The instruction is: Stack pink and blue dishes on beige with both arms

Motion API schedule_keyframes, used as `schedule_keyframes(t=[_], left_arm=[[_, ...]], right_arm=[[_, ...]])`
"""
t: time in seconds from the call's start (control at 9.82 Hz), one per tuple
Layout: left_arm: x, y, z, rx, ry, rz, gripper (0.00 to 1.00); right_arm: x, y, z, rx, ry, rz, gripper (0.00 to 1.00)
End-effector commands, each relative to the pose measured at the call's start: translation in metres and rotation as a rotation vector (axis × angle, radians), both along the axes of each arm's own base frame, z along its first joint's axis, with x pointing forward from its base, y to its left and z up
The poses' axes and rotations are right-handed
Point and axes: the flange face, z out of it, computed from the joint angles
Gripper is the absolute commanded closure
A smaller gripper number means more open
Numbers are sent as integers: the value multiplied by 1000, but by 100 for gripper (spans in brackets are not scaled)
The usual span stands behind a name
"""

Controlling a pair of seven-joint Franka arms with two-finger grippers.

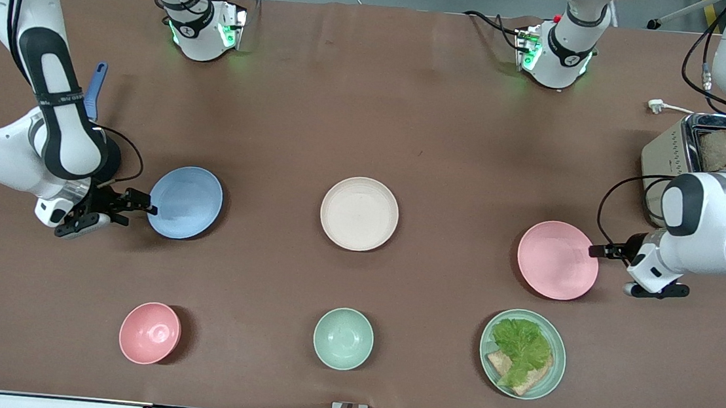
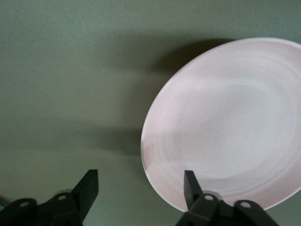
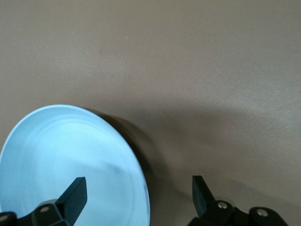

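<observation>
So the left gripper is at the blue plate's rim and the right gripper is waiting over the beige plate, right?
Not quite. The front view shows the left gripper at the pink plate, and the right gripper at the blue plate. Neither is over the beige plate.

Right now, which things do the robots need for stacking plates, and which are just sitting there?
Needed: blue plate, pink plate, beige plate, left gripper, right gripper.
Just sitting: pink bowl, green bowl, green plate with lettuce, toaster.
</observation>
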Motion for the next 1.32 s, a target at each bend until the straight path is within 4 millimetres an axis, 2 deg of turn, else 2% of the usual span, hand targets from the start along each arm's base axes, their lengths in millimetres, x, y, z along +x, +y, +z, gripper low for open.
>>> schedule_keyframes(t=[0.0,0.2,0.31,0.41,0.51,0.61,0.81,0.92,1.12,1.22], left_arm=[[1,2,-24,-11,14,-50,40],[3,8,-30,-15,-9,-38,45],[2,7,-35,-23,-4,-35,51],[3,7,-37,-24,-18,-33,59],[3,5,-42,-27,-30,-35,60],[5,5,-43,-28,-39,-33,63],[7,2,-45,-53,-45,-5,91],[9,-6,-47,-62,-57,-3,100],[21,-11,-33,-58,-86,3,100],[24,-8,-17,-61,-104,1,100]], right_arm=[[-6,1,-7,29,-2,-8,10],[-10,2,-15,35,15,-12,14],[-13,2,-19,37,24,-14,18],[-15,3,-21,48,30,-25,25],[-16,3,-23,53,35,-30,34],[-16,5,-24,57,41,-29,51],[-17,5,-24,88,67,-39,100],[-15,5,-22,105,69,-46,100],[-9,5,-15,106,72,-77,100],[-9,1,-9,128,100,-93,100]])
